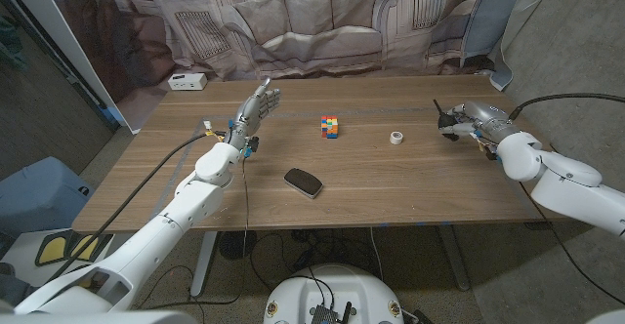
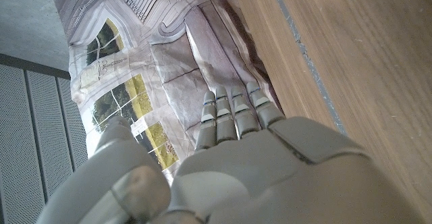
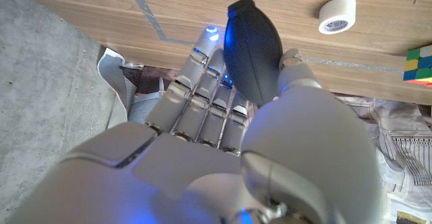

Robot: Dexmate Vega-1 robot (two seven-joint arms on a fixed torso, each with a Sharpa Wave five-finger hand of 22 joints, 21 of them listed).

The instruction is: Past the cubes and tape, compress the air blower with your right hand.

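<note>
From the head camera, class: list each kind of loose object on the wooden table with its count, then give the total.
Colourful puzzle cube: 1
Roll of white tape: 1
Black air blower, held in the right hand: 1
Black computer mouse: 1
White box at the far left corner: 1
Total: 5

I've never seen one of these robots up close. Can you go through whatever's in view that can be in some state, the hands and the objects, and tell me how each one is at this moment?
Right hand: wrapped around the air blower.
Air blower: gripped, bulb looks round, not visibly squashed.
Left hand: raised, fingers straight, holding nothing.
Colour cube: standing on the table, untouched.
Tape roll: lying flat, untouched.
Black mouse-like object: lying on the table, untouched.
</note>
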